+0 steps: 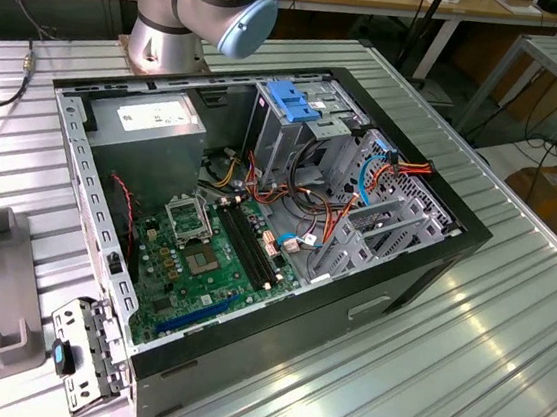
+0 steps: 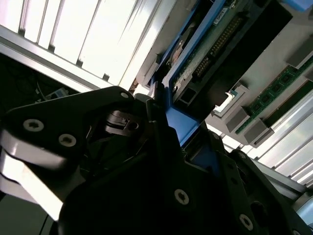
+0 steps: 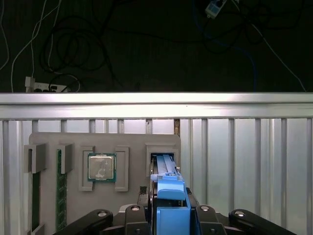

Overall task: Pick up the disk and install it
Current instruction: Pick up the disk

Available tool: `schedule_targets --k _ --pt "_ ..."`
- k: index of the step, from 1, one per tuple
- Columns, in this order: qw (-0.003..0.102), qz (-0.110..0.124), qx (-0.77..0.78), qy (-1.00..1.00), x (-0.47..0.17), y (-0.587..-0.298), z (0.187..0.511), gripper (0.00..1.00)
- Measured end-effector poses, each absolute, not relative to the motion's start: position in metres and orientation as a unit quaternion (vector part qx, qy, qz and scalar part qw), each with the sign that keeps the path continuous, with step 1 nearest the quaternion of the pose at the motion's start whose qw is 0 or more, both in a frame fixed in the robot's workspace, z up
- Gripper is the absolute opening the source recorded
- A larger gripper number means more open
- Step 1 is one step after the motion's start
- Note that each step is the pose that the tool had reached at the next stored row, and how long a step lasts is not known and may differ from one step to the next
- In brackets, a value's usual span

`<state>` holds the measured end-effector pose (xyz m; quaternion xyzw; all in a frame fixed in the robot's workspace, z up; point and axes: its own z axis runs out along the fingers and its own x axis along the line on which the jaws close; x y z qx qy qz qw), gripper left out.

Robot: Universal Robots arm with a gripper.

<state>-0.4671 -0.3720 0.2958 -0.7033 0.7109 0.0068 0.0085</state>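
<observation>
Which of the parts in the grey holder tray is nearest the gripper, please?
The disk, the blue-edged part whose blue end tab sits in the gripper; the processor chip and green memory stick sit in slots farther off.

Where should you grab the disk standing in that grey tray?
Grab its blue end tab, coming straight down onto the end poking out. The disk stands on edge in a slot of the grey tray, so its flat sides are walled in; the gripper pinches that tab now.
</observation>
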Motion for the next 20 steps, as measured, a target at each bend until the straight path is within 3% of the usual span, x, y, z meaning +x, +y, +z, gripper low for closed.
schedule_targets --k 20 --pt "0.009 0.007 -0.701 0.713 -0.4671 -0.3720 0.2962 0.37"
